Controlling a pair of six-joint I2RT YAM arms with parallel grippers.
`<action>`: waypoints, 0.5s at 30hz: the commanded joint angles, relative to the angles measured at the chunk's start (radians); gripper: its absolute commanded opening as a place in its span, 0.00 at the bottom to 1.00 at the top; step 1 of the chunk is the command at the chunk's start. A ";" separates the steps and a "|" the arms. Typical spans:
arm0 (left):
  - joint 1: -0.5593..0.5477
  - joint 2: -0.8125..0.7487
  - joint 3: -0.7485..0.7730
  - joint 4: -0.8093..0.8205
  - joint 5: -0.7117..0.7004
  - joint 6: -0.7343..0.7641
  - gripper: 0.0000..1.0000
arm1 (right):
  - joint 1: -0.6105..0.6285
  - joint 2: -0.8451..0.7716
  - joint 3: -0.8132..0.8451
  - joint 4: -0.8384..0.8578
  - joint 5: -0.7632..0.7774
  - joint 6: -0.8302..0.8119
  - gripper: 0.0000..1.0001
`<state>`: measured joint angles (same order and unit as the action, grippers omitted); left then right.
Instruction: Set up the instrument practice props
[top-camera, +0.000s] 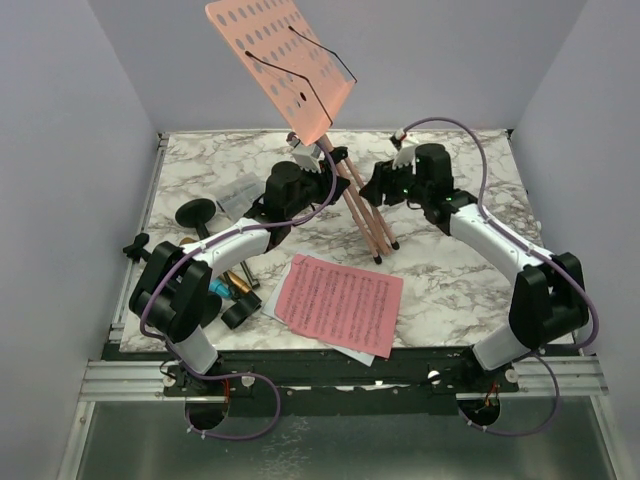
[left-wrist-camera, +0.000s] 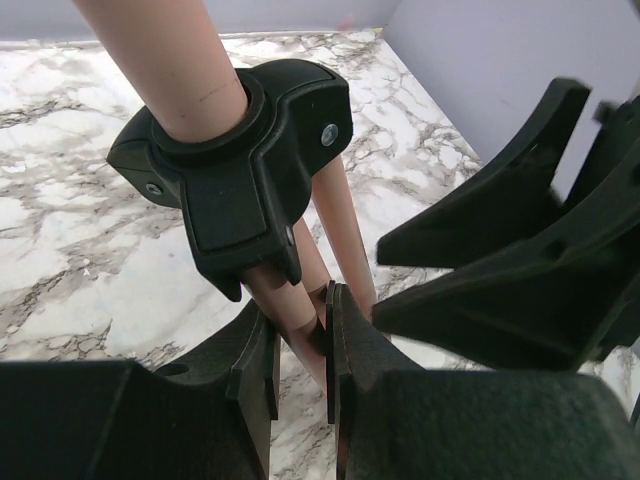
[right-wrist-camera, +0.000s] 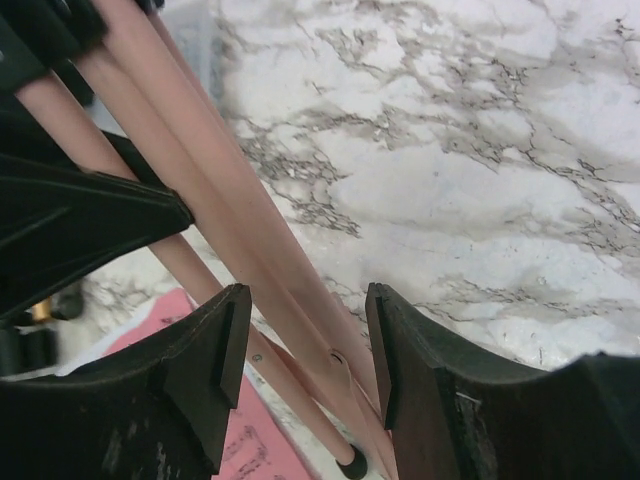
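Marble table (top-camera: 470, 290) carries all the props.

Biggest item is the music rack (top-camera: 285, 65), centre-rear. It's upright but tilted, perforated desk leaning up-left. The tripod legs (top-camera: 362, 215) are bunched together, not splayed, so I judge it can't stand unaided.

The left gripper (left-wrist-camera: 300, 340) is clenched on one pink leg just below the black collar (left-wrist-camera: 245, 170). It prob. serves as the prop keeping the rack up while the legs get worked.

The right gripper (right-wrist-camera: 305, 350) has its jaws apart, straddling the leg bundle w/ no clear pinch. It looks placed to take or spread a leg.

The sheet-music pages (top-camera: 340, 305) lie flat at the near edge btw the arm bases, pink over white, not yet on the rack.

One mic mount (top-camera: 196, 212) stands at far left.

The gold mic (top-camera: 241, 283) and blue mic (top-camera: 218, 288) lie by the left arm, partly hidden and unmounted. Est. task is early.
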<state>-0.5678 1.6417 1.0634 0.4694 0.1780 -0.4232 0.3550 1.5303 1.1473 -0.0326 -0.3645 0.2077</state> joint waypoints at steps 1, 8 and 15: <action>-0.024 -0.068 0.027 0.094 0.030 0.129 0.00 | 0.076 0.043 0.036 0.002 0.217 -0.155 0.58; -0.023 -0.075 0.026 0.096 0.038 0.120 0.00 | 0.168 0.093 0.022 0.127 0.447 -0.294 0.49; -0.023 -0.087 0.020 0.097 0.035 0.129 0.00 | 0.203 0.058 -0.028 0.217 0.555 -0.338 0.42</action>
<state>-0.5575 1.6417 1.0630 0.4309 0.1261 -0.4393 0.5686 1.5932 1.1450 0.0357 0.0231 -0.0731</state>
